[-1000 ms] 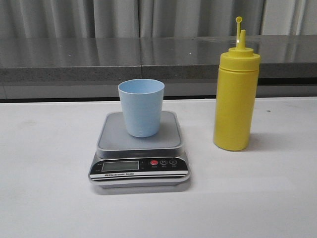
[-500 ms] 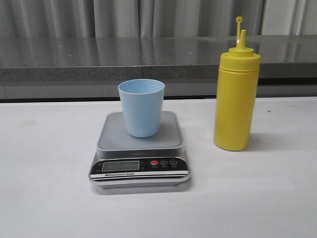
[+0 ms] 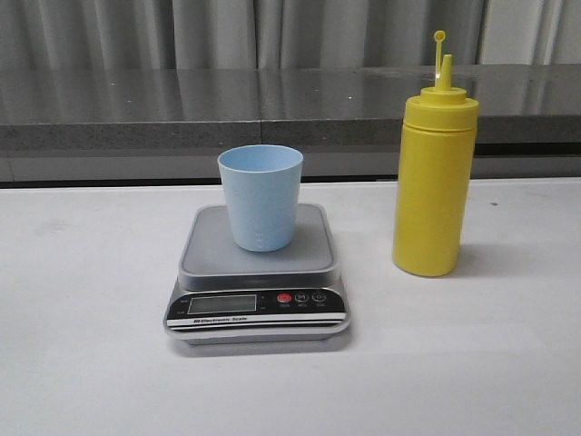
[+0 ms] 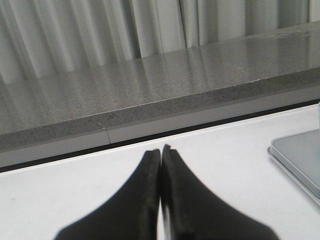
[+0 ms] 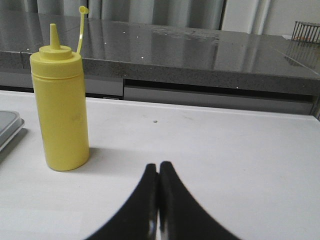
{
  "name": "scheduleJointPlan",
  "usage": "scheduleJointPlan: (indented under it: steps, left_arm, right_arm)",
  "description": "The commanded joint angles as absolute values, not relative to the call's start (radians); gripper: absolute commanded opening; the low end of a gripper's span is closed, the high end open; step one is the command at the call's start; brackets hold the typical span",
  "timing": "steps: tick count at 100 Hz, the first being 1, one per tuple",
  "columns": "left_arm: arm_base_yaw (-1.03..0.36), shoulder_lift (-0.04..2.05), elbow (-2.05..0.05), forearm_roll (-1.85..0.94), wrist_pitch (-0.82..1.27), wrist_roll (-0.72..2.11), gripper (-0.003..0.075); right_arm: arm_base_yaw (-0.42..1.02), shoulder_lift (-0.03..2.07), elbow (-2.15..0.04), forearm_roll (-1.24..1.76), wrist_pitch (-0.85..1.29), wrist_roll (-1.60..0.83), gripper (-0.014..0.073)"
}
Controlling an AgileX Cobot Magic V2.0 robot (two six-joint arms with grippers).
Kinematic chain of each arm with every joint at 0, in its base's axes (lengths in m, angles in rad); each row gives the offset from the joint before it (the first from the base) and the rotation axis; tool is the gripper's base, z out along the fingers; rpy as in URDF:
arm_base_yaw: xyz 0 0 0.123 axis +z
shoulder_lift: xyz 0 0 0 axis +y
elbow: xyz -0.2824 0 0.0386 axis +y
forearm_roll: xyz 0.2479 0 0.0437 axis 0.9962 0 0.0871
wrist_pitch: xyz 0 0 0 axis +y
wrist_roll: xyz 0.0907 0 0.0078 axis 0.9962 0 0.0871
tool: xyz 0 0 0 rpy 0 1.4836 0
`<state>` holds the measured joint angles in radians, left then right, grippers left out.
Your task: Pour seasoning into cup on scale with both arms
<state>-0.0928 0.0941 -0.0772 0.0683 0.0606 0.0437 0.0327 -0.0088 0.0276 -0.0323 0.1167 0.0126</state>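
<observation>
Next to nothing has changed over the last second — in the front view the light blue cup (image 3: pixel 260 197), the scale (image 3: pixel 257 275) and the yellow seasoning bottle (image 3: pixel 434 174) sit where they sat, shifted by no more than a hair, which reads as camera wobble rather than a move.

The cup stands upright on the grey platform of the scale, toward its far side, with the display facing the near edge of the bench (image 3: pixel 82 363). The bottle stands upright on the bench to the right of the scale, well apart from it, its nozzle uncapped and the little cap hanging off on its tether. Whether anything lies in the cup cannot be told; its inside is hidden from this angle.

The left end effector (image 4: pixel 161 154) is pinched closed on nothing, well above the bench to the left of the scale, whose corner shows at the edge of its view. The right end effector (image 5: pixel 159 167) is likewise closed and empty, to the right of the bottle.

For the task, this stillness settles little — an upright bottle beside a cup on the scale fits the moment ahead of a pour as well as the moment after one.
</observation>
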Motion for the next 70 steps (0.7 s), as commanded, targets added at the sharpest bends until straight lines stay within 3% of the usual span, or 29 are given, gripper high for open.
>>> scheduleJointPlan:
  steps: [1, 20, 70]
  left_arm:
    - [-0.086, 0.059, -0.069, 0.063, -0.040, 0.040, -0.0018]
    - [-0.062, -0.042, -0.006, 0.057, -0.040, 0.033, -0.0018]
    - [-0.043, -0.038, 0.009, 0.011, -0.036, 0.030, -0.0018]
  right_arm:
    - [0.026, -0.022, 0.028, -0.041, 0.032, 0.016, -0.0068]
    - [0.026, -0.022, 0.028, -0.041, 0.032, 0.016, -0.0068]
    - [0.026, -0.022, 0.028, -0.041, 0.033, 0.016, -0.0068]
